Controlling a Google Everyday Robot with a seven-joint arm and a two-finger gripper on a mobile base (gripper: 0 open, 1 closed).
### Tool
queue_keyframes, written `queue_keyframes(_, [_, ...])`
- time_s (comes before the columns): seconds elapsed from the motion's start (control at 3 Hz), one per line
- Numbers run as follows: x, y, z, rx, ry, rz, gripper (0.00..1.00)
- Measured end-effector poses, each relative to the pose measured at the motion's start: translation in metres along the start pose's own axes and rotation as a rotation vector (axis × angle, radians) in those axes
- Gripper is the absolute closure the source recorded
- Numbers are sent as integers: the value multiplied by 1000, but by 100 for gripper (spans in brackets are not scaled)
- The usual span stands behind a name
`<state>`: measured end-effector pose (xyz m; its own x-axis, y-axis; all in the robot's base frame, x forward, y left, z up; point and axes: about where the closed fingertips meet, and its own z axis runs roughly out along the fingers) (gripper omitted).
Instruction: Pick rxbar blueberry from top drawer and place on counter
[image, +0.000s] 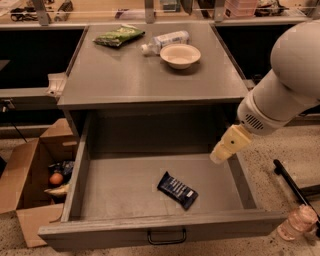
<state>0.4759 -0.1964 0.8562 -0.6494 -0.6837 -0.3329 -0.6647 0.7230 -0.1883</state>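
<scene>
Robot lab: claw over drawer

Speckled floor, open cardboard box

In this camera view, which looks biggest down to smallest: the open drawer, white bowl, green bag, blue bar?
1. top drawer.
2. bowl and green bag, about alike.
3. rxbar blueberry, slightly smaller, though nearer the camera.
The pincer hangs by the drawer's right-hand wall.

Bulky white rounded arm, small vent grille at the wrist, pale-yellow tool over right edge of top drawer
</scene>
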Motion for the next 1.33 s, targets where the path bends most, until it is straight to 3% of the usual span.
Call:
queue_keyframes(0.67, [-2, 10, 10, 11, -4, -9, 0])
queue_keyframes(1.0, [-11, 20, 30, 14, -42, -13, 0])
queue_keyframes(1.33, [-23, 33, 69, -22, -79, 6, 0])
